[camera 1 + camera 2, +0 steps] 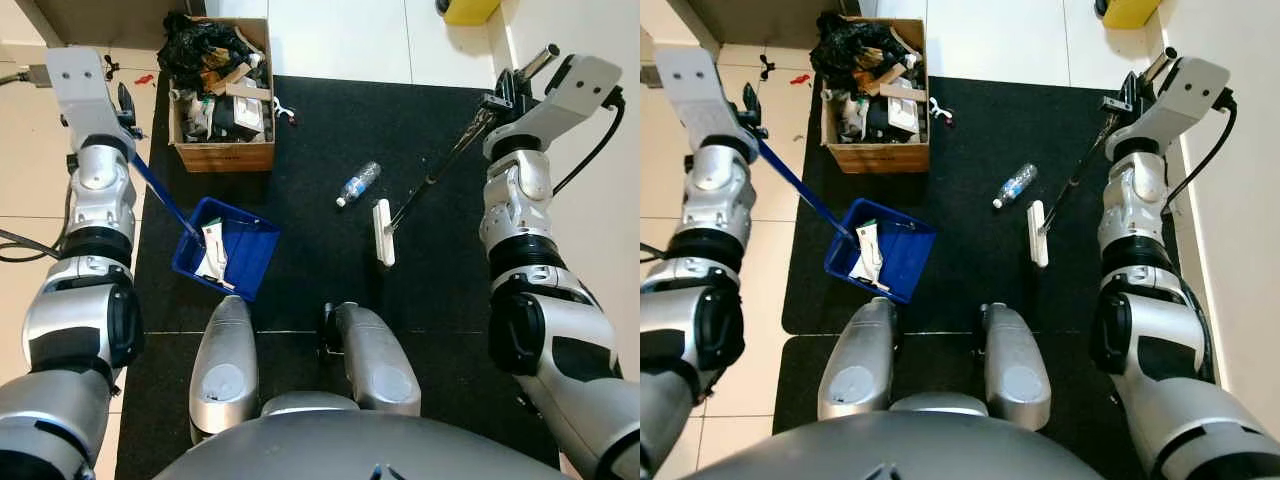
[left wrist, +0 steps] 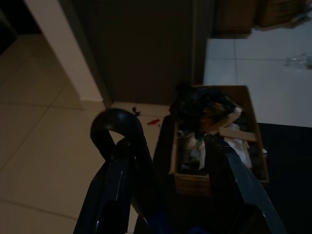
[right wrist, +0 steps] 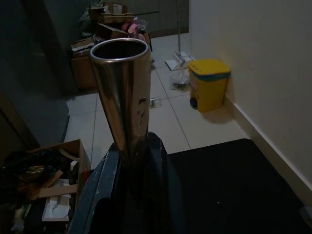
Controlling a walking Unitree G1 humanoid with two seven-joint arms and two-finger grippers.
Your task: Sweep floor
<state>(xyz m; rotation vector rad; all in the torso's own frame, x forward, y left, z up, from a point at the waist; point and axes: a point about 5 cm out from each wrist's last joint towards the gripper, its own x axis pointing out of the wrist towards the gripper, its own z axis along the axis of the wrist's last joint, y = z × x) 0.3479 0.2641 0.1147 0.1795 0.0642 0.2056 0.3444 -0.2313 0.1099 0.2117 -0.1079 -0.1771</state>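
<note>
The right gripper (image 1: 512, 88) is held up high on the robot's right side, clamped round the shiny metal handle (image 3: 124, 92) of the broom. From there the dark shaft (image 1: 440, 170) slants down and inward to the white broom head (image 1: 382, 232), which is parked on the black mat (image 1: 330, 150). The right wrist view adds something the head views don't: the open hollow top of the handle is seen sticking out past the fingers, with a yellow bin (image 3: 208, 84) against the wall well beyond it, plus stacked boxes further back.

The left gripper (image 1: 122, 105) is raised on the other side, with the blue dustpan handle (image 1: 160, 195) by its open fingers. In the left wrist view it's pretty dark, but the two black fingers (image 2: 122, 180) can be made out either side of the handle, wide apart, so it's not closed on it. The blue dustpan (image 1: 228, 247) sits below and inward of that gripper on the mat, with some white scraps (image 1: 213, 252) already inside.

A clear plastic bottle (image 1: 358, 184) is lying on the mat between the dustpan and the broom head, just beside the head, not touching either one. A cardboard box (image 1: 222, 100) crammed with junk is seen just beyond the left gripper, at the mat's far edge.
</note>
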